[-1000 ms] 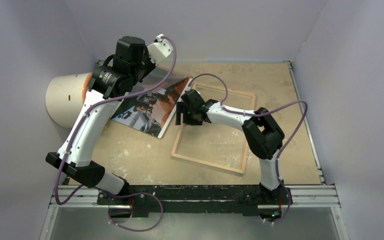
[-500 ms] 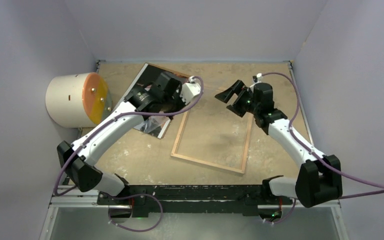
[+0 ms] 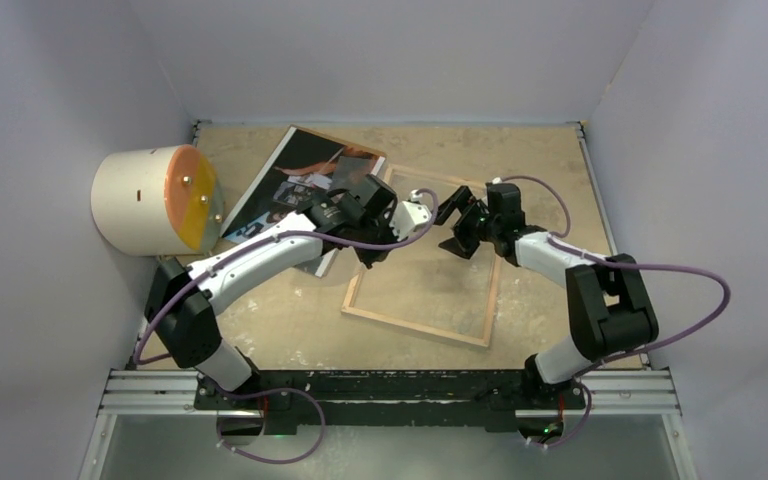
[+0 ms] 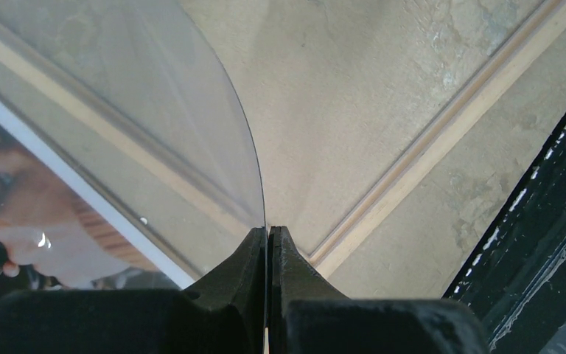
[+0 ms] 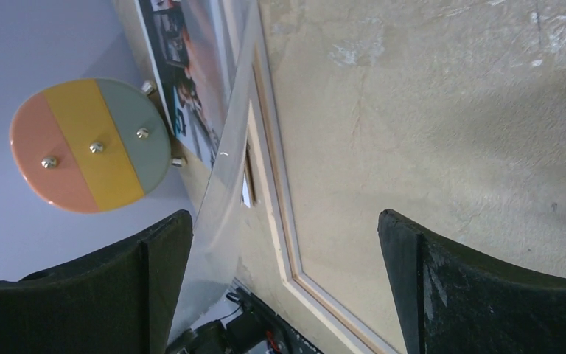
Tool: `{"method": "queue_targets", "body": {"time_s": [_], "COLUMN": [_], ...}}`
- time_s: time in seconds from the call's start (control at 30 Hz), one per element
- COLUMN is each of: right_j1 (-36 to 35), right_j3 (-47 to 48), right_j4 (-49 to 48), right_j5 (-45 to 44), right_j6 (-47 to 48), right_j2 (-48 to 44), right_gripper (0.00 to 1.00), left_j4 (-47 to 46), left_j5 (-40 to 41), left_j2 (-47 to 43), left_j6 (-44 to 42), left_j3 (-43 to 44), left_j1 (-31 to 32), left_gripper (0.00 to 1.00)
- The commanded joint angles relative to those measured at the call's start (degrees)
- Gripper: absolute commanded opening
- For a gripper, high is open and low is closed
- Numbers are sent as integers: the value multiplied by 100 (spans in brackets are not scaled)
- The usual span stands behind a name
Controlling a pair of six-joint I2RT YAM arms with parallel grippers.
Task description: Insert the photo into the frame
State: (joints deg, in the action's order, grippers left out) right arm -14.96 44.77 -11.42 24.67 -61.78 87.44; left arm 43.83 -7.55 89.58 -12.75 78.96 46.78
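Note:
The photo (image 3: 305, 165) lies face up at the back left of the table, its near corner under my left arm. To its right the frame (image 3: 415, 327) lies flat, wood-brown back up. My left gripper (image 3: 375, 245) is over the frame's left rail, shut on the edge of a clear pane (image 4: 155, 110) that bows up and away from the jaws (image 4: 267, 232). My right gripper (image 3: 457, 225) hangs over the frame's upper part, open, with nothing between its fingers (image 5: 155, 280). In the right wrist view the clear pane (image 5: 221, 184) rises beside the frame's rail (image 5: 273, 184).
A cream drum (image 3: 150, 200) with an orange, yellow and grey striped face (image 5: 88, 144) stands at the left wall. Grey walls close in the table on three sides. A black rail (image 3: 390, 385) runs along the near edge.
The left gripper has come right and nearer, from over the photo to the frame's left rail. The right gripper left the frame's top-left corner, opened wide and now hangs over the frame's upper part.

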Motion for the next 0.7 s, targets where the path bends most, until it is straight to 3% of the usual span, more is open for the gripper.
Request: {"method": "queue_targets", "body": {"time_s": [0.0, 0.2, 0.53, 0.67], "right_j1": [20, 20, 168, 171], "right_j3": [112, 119, 182, 125], "right_j4": [-430, -507, -260, -557], "right_j5": [89, 128, 213, 351], "right_j6": [-82, -15, 282, 222], "right_j2": [278, 648, 591, 814], "right_gripper": [95, 84, 81, 65], "left_j4": [-415, -600, -488, -590], "left_j5": [-382, -431, -134, -26], "left_j2": [205, 350, 644, 743], "left_j6": [97, 82, -140, -45], "left_j3": [-52, -169, -392, -242], "left_j1": [248, 513, 990, 1023], "left_gripper": [0, 0, 0, 0]}}
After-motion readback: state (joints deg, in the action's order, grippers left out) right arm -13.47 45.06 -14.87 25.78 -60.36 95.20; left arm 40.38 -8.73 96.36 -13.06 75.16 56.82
